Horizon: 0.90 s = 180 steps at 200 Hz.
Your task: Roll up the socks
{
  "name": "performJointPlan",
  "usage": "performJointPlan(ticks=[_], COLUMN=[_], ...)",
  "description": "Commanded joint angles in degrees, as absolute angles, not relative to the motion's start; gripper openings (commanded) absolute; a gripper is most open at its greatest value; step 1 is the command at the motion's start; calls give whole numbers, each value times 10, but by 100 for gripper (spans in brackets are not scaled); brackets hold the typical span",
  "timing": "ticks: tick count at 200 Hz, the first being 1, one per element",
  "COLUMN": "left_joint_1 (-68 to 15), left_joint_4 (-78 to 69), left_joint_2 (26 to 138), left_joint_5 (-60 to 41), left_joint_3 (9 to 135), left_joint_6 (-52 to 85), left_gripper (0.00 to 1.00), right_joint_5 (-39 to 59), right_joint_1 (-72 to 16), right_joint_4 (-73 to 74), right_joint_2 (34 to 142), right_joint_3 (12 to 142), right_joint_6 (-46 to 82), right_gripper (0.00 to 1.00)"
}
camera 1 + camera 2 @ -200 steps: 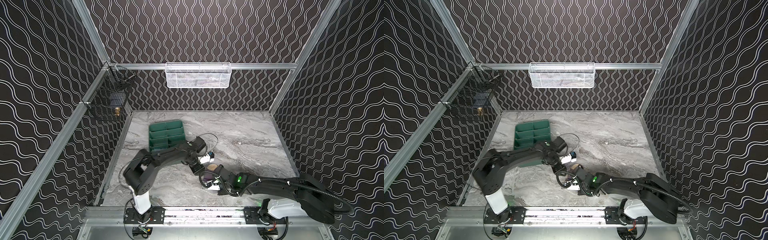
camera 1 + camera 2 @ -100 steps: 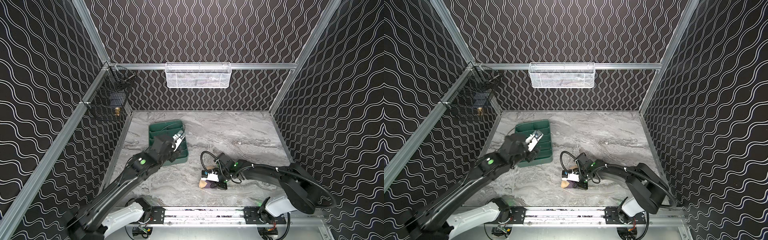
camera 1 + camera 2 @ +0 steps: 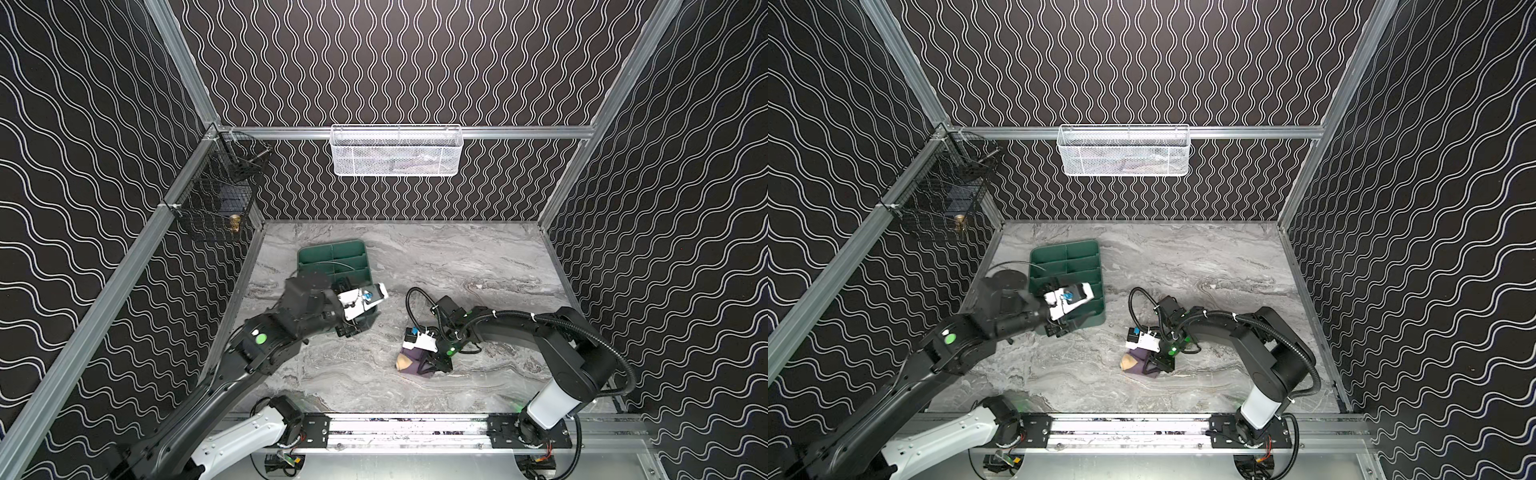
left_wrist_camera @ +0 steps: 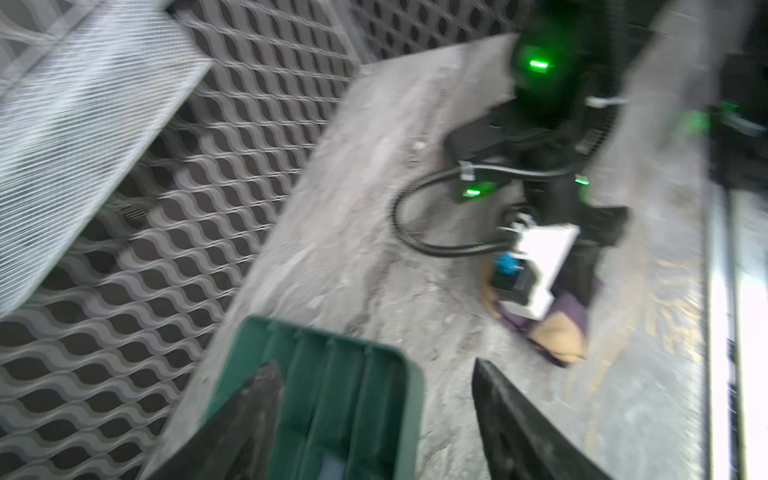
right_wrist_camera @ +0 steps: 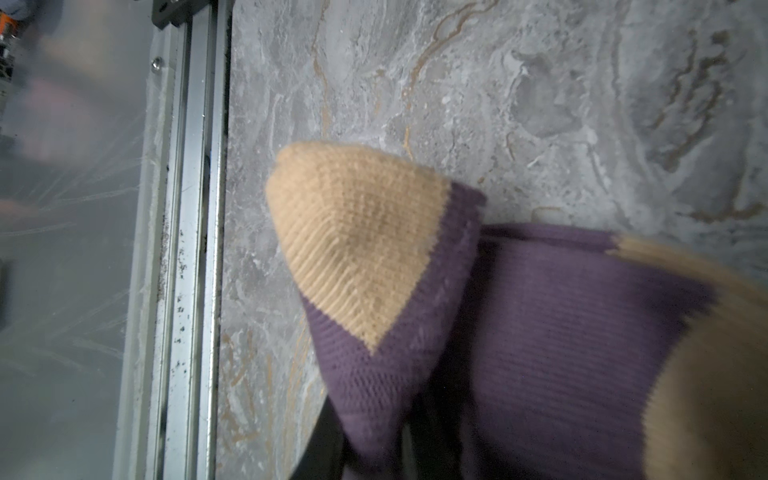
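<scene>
Over on the left, the left gripper hangs above the near corner of the green divided tray, its two dark fingers spread wide with nothing between them. Further right, near the front middle of the marbled table, the purple sock lies bunched in a small heap, a tan tip poking out at its left end. The right gripper is down on it, fingers pinched tight into the purple fabric.
</scene>
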<state>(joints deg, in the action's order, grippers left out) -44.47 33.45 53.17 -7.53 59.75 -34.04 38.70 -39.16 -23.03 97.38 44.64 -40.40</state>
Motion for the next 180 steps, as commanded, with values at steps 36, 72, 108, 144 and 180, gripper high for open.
performJointPlan(ticks=[36,72,108,144,180], left_joint_1=[-700,-751,-750,-745,-732], left_joint_4=[285,194,115,110,106], left_joint_2=[650,800,878,921,946], left_joint_5=[137,200,240,218,201], left_joint_3=[467,448,440,445,442], left_joint_6=[-421,-419,-414,-400,-390], left_gripper=[75,65,56,46,34], right_joint_5=[186,198,205,210,213], right_joint_1=[-372,-365,-363,-363,-362], right_joint_4=[-248,-257,-262,-260,-260], right_joint_2=[1017,1026,1033,1033,1032], right_joint_3=[448,457,461,461,461], right_joint_6=[-430,-433,-435,-438,-439], right_gripper=[0,0,0,0,0])
